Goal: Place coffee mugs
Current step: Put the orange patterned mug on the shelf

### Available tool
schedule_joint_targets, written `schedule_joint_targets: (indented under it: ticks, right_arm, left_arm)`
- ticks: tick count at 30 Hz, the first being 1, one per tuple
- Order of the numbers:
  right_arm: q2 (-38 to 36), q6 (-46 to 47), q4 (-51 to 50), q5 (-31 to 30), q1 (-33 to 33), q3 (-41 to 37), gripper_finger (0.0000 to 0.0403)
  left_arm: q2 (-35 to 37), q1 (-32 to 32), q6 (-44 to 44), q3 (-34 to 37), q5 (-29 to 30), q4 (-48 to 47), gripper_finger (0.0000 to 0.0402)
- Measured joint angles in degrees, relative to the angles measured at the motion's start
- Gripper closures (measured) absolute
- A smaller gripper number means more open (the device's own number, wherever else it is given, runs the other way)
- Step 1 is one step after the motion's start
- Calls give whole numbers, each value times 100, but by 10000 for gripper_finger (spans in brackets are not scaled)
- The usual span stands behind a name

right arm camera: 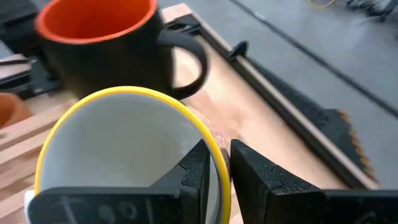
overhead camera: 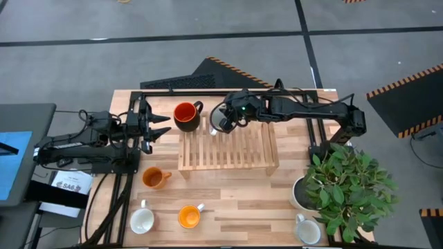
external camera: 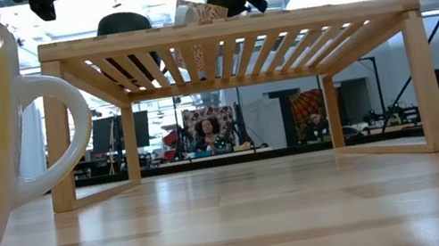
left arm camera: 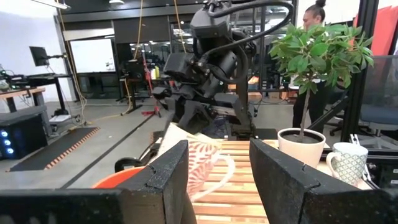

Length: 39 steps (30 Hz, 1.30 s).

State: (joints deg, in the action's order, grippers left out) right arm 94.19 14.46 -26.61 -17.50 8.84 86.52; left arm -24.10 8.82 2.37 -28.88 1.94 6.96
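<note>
Your right end effector (overhead camera: 223,123) sits over the rack's (overhead camera: 228,149) far edge, fingers pinched on the rim of a patterned mug (overhead camera: 221,122); in the right wrist view the yellow rim (right arm camera: 211,146) runs between the two fingers. The dark mug (overhead camera: 185,115), red inside, stands just beside it on the rack's far left corner. Your left end effector (overhead camera: 160,127) hovers left of the rack, fingers partly open, holding nothing. On the desk (overhead camera: 242,207) you have two orange mugs (overhead camera: 155,178) (overhead camera: 188,216) and two white ones (overhead camera: 142,221) (overhead camera: 307,231).
</note>
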Motion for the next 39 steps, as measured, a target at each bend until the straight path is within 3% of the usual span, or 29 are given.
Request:
schedule_joint_targets:
  ticks: [13, 22, 39]
  right_arm:
    - [-35, 113, -900, 523, 144, 313, 316]
    - [-35, 46, -904, 611, 144, 564, 316]
    - [-33, 50, -1479, 1414, 184, 564, 316]
  left_arm:
    - [0, 0, 0, 0, 2, -37, 244]
    - [0, 0, -2, 0, 1, -80, 244]
    - [0, 0, -26, 0, 28, -192, 244]
